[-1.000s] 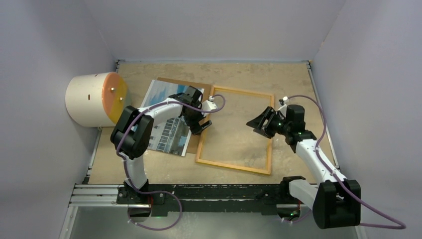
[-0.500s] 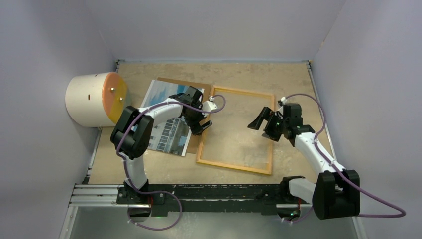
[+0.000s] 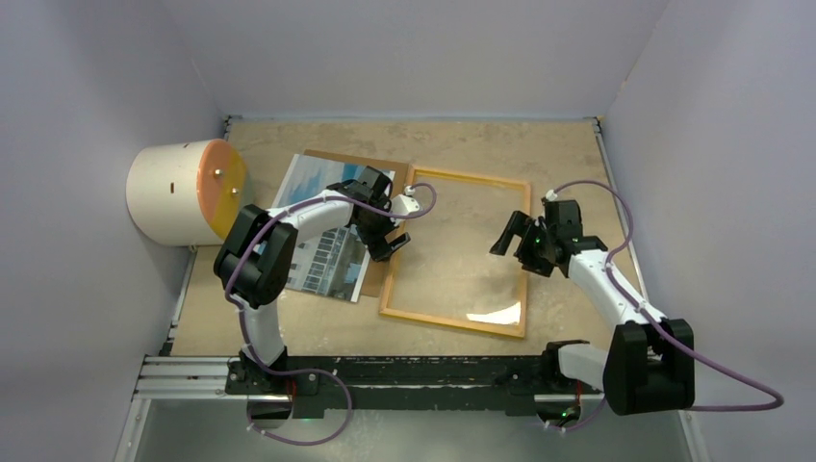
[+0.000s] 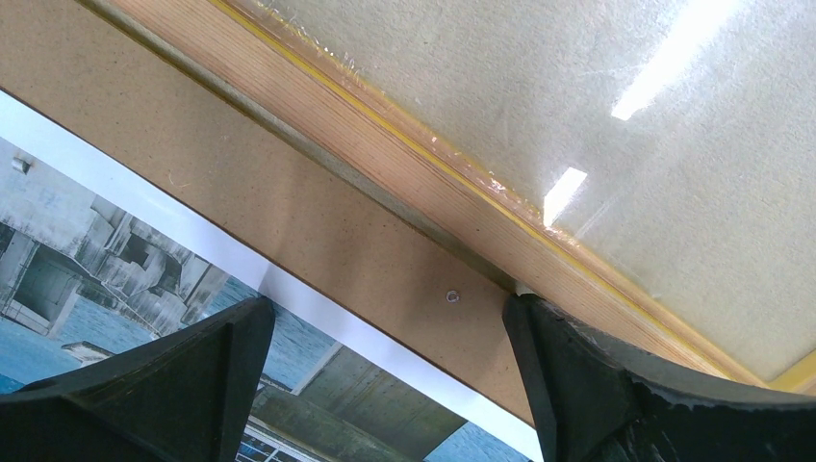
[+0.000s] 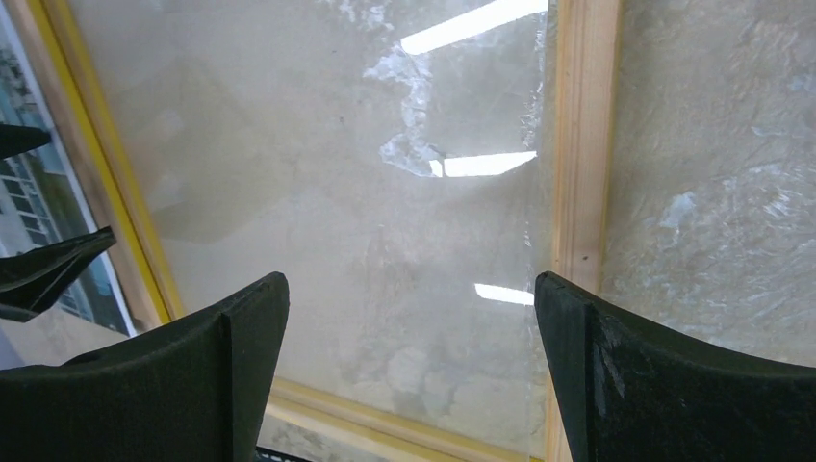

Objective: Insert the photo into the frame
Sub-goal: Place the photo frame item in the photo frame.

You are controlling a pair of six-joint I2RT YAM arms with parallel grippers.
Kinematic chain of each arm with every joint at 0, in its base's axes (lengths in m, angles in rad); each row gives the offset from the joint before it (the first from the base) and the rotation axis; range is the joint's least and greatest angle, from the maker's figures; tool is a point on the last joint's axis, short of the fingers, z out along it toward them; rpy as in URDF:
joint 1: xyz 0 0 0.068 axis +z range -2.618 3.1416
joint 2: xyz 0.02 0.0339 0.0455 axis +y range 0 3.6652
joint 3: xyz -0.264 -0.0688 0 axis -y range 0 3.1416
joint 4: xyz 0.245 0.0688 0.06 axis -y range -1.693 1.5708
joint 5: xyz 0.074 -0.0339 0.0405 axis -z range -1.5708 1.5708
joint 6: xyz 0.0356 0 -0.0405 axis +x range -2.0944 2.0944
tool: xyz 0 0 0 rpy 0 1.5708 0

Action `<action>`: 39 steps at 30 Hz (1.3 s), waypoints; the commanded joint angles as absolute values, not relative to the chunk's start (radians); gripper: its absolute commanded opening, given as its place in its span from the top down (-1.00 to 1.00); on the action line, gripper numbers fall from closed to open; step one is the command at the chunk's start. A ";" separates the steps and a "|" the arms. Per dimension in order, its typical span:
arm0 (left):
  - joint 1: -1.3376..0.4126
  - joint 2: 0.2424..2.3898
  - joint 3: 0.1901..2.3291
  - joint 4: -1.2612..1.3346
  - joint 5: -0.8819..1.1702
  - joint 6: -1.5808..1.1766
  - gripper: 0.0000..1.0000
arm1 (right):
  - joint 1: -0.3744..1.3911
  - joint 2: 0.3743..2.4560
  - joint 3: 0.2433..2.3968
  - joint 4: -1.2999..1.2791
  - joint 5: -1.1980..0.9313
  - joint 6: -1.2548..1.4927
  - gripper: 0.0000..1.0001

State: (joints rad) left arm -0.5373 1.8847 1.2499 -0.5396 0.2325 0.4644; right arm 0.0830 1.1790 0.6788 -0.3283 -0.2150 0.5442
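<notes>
The frame [image 3: 394, 274] lies flat mid-table with its light wood back up and its clear pane [image 3: 452, 250] showing the table. The photo [image 3: 325, 265], a white building under blue sky, lies left of it on a brown backing board [image 3: 374, 277]. My left gripper [image 3: 389, 246] is open and low over the board's right edge, beside the frame's left rail. In the left wrist view [image 4: 385, 385] its fingers [image 4: 173, 385] straddle the photo [image 4: 96, 250], board [image 4: 289, 212] and rail [image 4: 385, 125]. My right gripper [image 3: 513, 245] is open and empty above the frame's right rail [image 5: 577, 144].
A white cylinder with an orange face [image 3: 183, 192] lies at the table's left edge. Grey walls close in the left, back and right sides. A metal rail [image 3: 192, 375] runs along the near edge by the arm bases.
My right gripper has turned and drawn slightly right, over the frame's right rail. A glare patch now shows on the pane near the front right corner. The left gripper has barely moved.
</notes>
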 commanded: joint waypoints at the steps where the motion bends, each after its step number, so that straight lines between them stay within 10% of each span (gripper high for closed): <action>1: -0.540 1.851 1.242 -0.541 0.265 0.468 -1.00 | 0.086 1.194 0.718 -0.386 -0.121 0.510 -0.98; 39: -0.607 2.011 1.545 -0.607 0.303 0.409 -1.00 | 0.070 0.948 0.743 -0.374 -0.166 0.713 -0.88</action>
